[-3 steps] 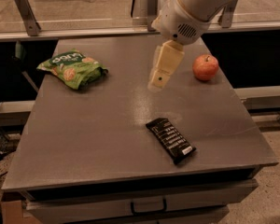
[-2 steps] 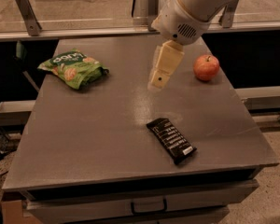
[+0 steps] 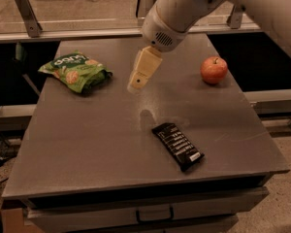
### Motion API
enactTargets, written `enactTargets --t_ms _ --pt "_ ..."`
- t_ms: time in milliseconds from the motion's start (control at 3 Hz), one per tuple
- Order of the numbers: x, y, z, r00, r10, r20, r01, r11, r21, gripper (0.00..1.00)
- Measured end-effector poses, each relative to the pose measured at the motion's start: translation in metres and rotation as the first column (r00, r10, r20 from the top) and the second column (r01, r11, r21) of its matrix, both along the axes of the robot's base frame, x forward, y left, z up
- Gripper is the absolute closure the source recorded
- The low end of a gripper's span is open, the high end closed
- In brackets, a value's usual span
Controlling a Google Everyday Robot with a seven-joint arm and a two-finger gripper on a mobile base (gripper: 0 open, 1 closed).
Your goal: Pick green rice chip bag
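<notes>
The gripper (image 3: 136, 84) hung tilted above the middle of the grey table (image 3: 87, 144), with nothing seen in it (whether wide or narrow, I cannot tell). The green rice chip bag (image 3: 75, 72) lay near the table's left edge, apart from the gripper, with bare tabletop between them. A red apple (image 3: 214, 70) sat near the right edge. A black bar wrapper (image 3: 178, 146) lay toward the front edge.
</notes>
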State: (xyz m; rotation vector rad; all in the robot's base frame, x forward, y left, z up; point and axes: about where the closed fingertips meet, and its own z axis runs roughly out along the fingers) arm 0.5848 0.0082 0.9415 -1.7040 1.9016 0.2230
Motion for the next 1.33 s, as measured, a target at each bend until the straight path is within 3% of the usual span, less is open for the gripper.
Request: enactTargets --t_ms 333,667,1333 --pt "0.035 0.044 -0.025 0.9987 -0.039 -0.032 0.042 0.994 0.1 0.0" --pt "0.068 0.079 -0.046 0.9944 -0.076 -0.073 0.089 0.976 0.2 0.0" --pt "0.096 0.15 -0.066 0.9841 -0.044 -0.172 0.1 0.937 0.334 0.0"
